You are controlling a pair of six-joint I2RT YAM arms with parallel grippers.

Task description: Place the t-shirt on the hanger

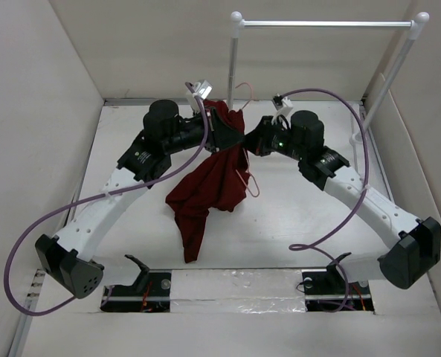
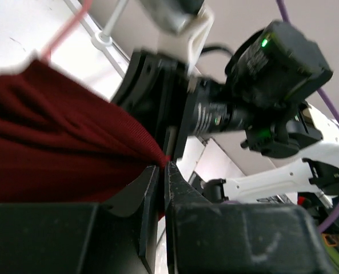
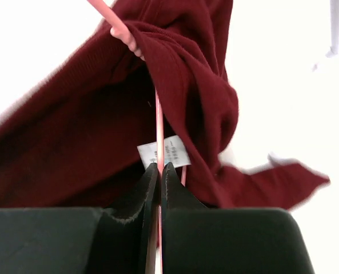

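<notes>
The maroon t-shirt (image 1: pixel 205 190) hangs lifted between both grippers above the table middle, its lower part draping down to the table. My left gripper (image 1: pixel 226 128) is shut on a fold of the t-shirt (image 2: pixel 55 142) at its top edge. My right gripper (image 1: pixel 251 137) is shut on the thin pink wire of the hanger (image 3: pixel 158 128), just in front of the white neck tag (image 3: pixel 168 151). The hanger's wire (image 1: pixel 248 178) runs partly inside the shirt; its hook (image 1: pixel 242 87) sticks up above the cloth.
A rack with white posts and a silver bar (image 1: pixel 324 24) stands at the back right. Pale walls close in the table's left, back and right. Purple cables (image 1: pixel 350 119) loop off both arms. The arm bases sit at the near edge.
</notes>
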